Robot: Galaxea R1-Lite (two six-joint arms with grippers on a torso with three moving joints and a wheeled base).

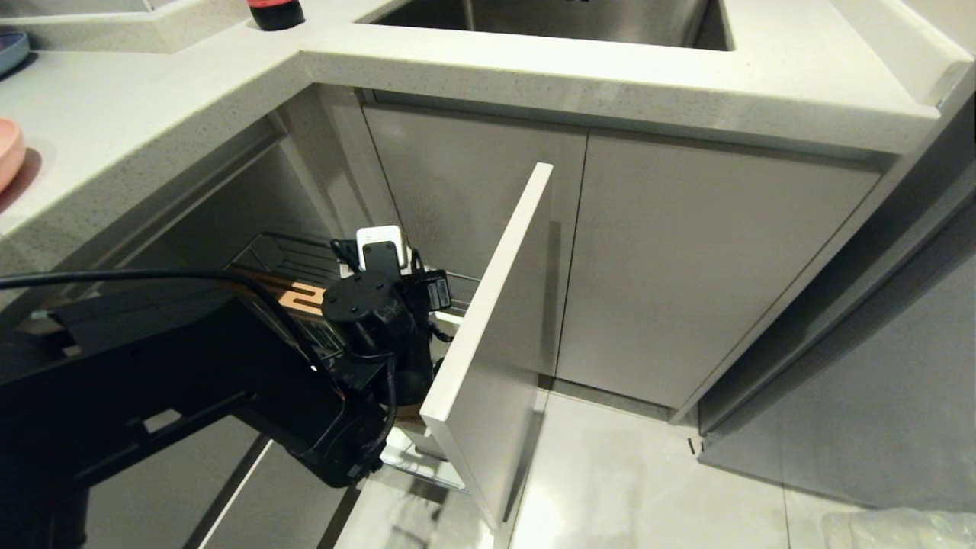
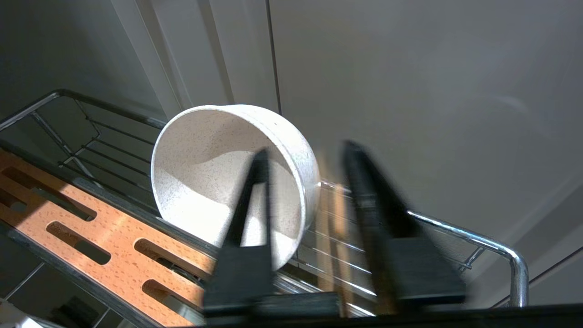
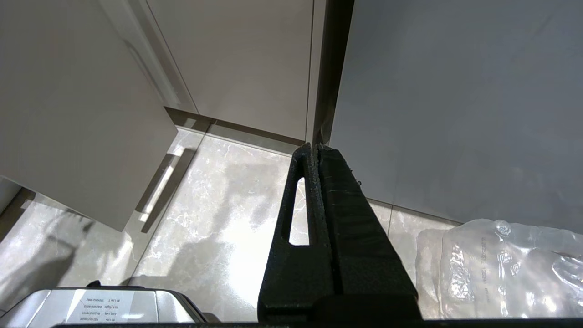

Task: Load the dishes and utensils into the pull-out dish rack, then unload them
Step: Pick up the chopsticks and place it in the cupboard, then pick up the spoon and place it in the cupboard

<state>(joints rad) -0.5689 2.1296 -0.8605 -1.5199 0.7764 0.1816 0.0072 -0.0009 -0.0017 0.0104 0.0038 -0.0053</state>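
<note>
The pull-out dish rack stands drawn out under the counter, with its pale front panel toward the floor. My left arm reaches down into it. In the left wrist view a cream-white bowl leans on its side against the slotted wooden strip. My left gripper is open just beside the bowl, over the wire floor. Two pale wooden chopsticks show blurred between the parted fingers and touch neither. A pink bowl sits on the counter at the far left. My right gripper is shut, empty, pointing about level.
The chrome rail rims the rack close to my left fingers. Grey cabinet doors stand behind the rack. The sink lies above. A clear plastic bag lies on the tiled floor near my right gripper.
</note>
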